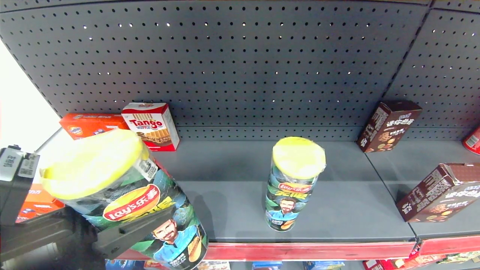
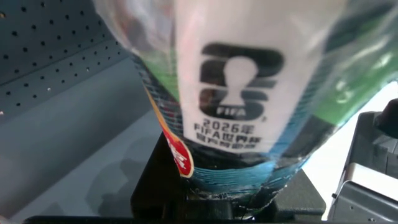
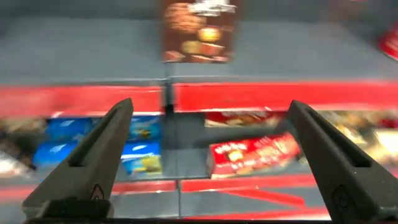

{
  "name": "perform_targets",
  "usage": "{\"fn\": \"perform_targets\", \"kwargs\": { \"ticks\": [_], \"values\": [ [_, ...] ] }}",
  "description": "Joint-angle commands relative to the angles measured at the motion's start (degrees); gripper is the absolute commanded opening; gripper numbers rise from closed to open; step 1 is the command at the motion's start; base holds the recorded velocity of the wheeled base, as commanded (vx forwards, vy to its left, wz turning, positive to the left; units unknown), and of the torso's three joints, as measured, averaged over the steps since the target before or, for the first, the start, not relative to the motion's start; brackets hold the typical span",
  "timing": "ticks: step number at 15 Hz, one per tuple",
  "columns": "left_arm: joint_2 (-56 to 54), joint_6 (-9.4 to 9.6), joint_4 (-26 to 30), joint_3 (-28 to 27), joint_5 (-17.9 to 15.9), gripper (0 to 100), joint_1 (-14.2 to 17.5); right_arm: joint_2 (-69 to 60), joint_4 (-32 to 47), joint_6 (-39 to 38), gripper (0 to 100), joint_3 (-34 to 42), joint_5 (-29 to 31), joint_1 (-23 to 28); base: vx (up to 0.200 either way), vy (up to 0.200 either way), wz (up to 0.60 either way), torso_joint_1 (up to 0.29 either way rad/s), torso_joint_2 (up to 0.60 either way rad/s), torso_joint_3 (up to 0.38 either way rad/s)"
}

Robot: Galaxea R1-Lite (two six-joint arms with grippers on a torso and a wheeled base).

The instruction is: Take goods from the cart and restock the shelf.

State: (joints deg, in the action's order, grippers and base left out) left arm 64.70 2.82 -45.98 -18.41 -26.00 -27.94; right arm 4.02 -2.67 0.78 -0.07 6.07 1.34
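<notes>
1. Two chip cans: the standing can [image 1: 294, 183] is upright mid-shelf [image 1: 232, 195], and the held can [image 1: 123, 195] tilts at the shelf's left front.
2. Two brown boxes on the right. We see the rear brown box [image 1: 388, 125] leaning on the back panel and the front brown box [image 1: 438, 193] near the edge.
3. One wafer box [image 1: 152, 125] stands beside one orange box [image 1: 92, 124] at the back left.
4. The left gripper [image 1: 112, 232] clamps the held can around its body.
5. The right gripper [image 3: 211, 162] faces the shelf's red front edge, fingers spread wide — holding nothing.
</notes>
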Motion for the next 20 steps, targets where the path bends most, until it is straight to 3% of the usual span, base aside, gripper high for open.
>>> {"fn": "perform_targets", "kwargs": {
  "ticks": [1, 3, 5, 8, 10, 11, 16, 18, 19, 20],
  "values": [
    [1.13, 0.0, -0.07, 0.04, -0.01, 0, 0.08, 0.37, 0.91, -2.98, 100, 0.07, 0.08, 1.82, 0.0, 0.0, 0.0, 0.0, 0.0, 0.0],
    [1.4, 0.0, -0.16, 0.04, -0.01, 0, 0.08, -4.02, 3.11, 3.0, 100, -0.01, -7.65, -0.64, 0.0, 0.0, 0.0, 0.0, 0.0, 0.0],
    [2.54, 0.0, -0.51, -0.14, -0.01, 0, 0.08, -4.02, 2.85, -0.87, 100, 0.07, -5.46, -0.46, 0.0, 0.0, 0.0, 0.0, 0.0, 0.0],
    [3.95, 0.17, -0.51, -1.46, -0.01, 0, 0.17, -4.02, 2.85, -0.78, 100, 0.07, -5.54, -0.46, 0.0, 0.0, 0.0, 0.0, 0.0, 0.0],
    [6.06, 0.08, -0.42, -5.23, 0.07, 0, -0.27, -4.02, 2.85, -0.78, 100, 0.07, -5.54, -0.46, 0.0, 0.0, 0.0, 0.0, 0.0, 0.0],
    [7.73, -0.09, -0.07, -8.14, 1.22, 0, 0.96, -4.02, 2.85, -0.78, 100, 0.07, -5.63, -0.46, 0.0, 0.0, 0.0, 0.0, 0.0, 0.0],
    [15.72, -0.62, 0.02, -17.98, -0.89, 0, 1.49, -4.02, 2.85, -0.78, 100, 0.07, -5.54, -0.46, 0.0, 0.0, 0.0, 0.0, 0.0, 0.0],
    [21.0, 0.61, 0.1, -22.99, -0.89, 0, 4.21, -4.02, 2.85, -0.78, 100, 0.07, -5.63, -0.46, 0.0, 0.0, 0.0, 0.0, 0.0, 0.0],
    [25.48, 3.16, -0.07, -26.77, -0.89, 0, 4.65, -4.02, 2.85, -0.78, 100, 0.07, -5.63, -0.46, 0.0, 0.0, 0.0, 0.0, 0.0, 0.0],
    [28.2, 4.3, 0.1, -29.76, -0.89, 0, 4.3, -4.02, 2.85, -0.78, 100, 0.07, -5.54, -0.46, 0.0, 0.0, 0.0, 0.0, 0.0, 0.0]
  ]
}}
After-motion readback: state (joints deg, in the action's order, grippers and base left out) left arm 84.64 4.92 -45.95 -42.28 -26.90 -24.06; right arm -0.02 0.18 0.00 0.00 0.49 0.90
